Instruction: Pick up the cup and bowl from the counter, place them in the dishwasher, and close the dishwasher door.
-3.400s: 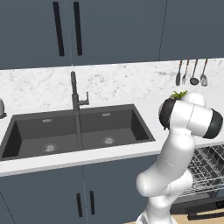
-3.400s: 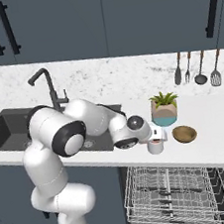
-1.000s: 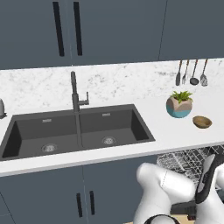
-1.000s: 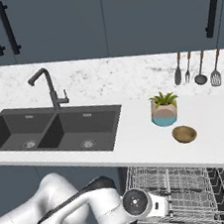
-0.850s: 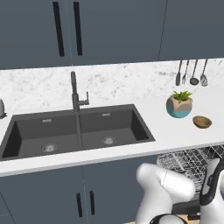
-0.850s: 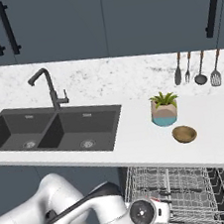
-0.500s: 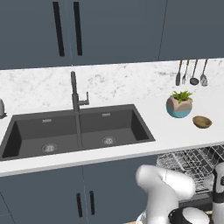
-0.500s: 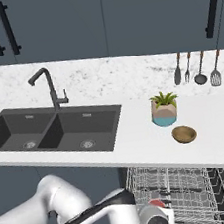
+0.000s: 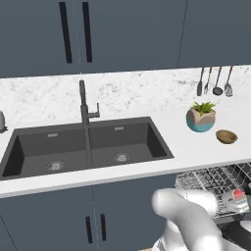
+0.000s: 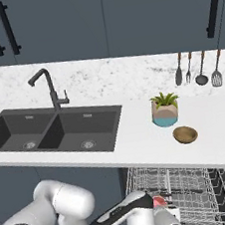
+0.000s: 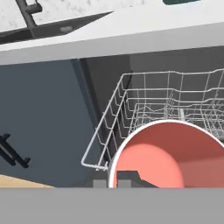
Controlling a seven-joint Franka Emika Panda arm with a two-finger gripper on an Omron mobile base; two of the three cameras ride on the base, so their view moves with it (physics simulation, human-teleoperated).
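A white cup with a red inside fills the lower right of the hand view, with my gripper shut on its near rim. It hangs at the front left corner of the dishwasher's silver wire rack, which is pulled out under the counter. From the base, the cup shows just past my bent arm, over the rack. The brown bowl sits on the counter beside a potted plant. My arm hides the dishwasher door.
A small plant in a pink-and-teal pot stands behind the bowl. The dark double sink with its black tap lies to the left. Utensils hang on the backsplash. Blue-grey cabinet fronts flank the rack.
The arm has carried the cup off the counter and sunk low in front of the rack; over the last second the hand dropped further, the cup still in its grip.
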